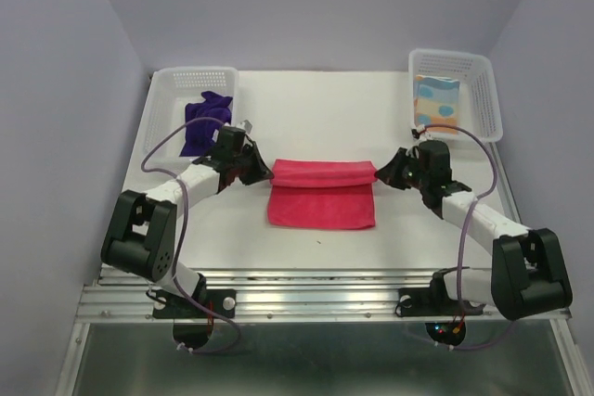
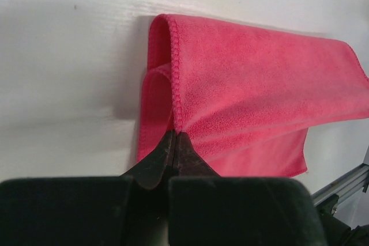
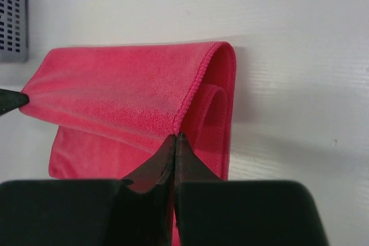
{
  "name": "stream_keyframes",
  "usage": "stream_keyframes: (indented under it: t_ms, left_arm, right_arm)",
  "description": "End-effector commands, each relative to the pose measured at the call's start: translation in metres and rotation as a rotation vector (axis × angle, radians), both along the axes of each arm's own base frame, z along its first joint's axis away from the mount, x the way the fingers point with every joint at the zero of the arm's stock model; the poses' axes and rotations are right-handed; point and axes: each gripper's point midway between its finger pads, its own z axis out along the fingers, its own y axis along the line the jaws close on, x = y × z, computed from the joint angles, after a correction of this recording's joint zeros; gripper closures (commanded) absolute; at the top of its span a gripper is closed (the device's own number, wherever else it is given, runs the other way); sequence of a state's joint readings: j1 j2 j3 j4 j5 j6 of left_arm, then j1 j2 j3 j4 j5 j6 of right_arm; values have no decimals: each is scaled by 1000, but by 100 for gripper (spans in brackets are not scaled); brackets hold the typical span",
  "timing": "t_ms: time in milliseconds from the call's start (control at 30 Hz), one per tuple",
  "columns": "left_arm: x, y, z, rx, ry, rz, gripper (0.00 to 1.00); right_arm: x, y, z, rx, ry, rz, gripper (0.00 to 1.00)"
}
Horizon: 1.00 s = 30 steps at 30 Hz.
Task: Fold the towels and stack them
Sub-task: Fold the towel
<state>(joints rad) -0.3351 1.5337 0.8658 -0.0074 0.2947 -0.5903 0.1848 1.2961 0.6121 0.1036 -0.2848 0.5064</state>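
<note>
Two risks stand out. Each grip is only on the hem at one end of the pink towel (image 1: pixel 321 201), so a thin pinch could slip and drop that side, leaving the fold skewed. If the arms carry the raised edge unevenly toward the near edge of the table (image 1: pixel 316 108), the layers would land out of line. The left pincer (image 1: pixel 265 173) and right pincer (image 1: pixel 379 173) are both closed tight, each nipping the stitched edge of the looped-over cloth. The towel lies mid-table. The purple towel (image 1: pixel 202 118) sits in the left basket (image 1: pixel 167 81) at the far left corner, the blue and cream patterned item (image 1: pixel 436 99) in the right basket (image 1: pixel 487 90) at the far right corner.
</note>
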Motion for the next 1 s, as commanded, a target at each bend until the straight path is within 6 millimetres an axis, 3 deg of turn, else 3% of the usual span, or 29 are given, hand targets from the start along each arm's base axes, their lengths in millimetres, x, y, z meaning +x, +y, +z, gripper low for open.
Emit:
stream_keyframes:
  t_ms: [0,267,400,967]
  left_arm:
    - [-17,2,5,-14,-37,28,100]
    - [-48,5,7,-29,-45,35,100]
    - [-63,7,-4,-25,-19,36,100]
    - [-89,16,-31,12,52,45,100]
  right_arm:
    - [-26,4,1,43,13,23,99]
    - [-68,7,-6,71,39,55,99]
    - [-89,6,-14,72,85,69,99]
    - [-123,16,-51,116,191,111,99]
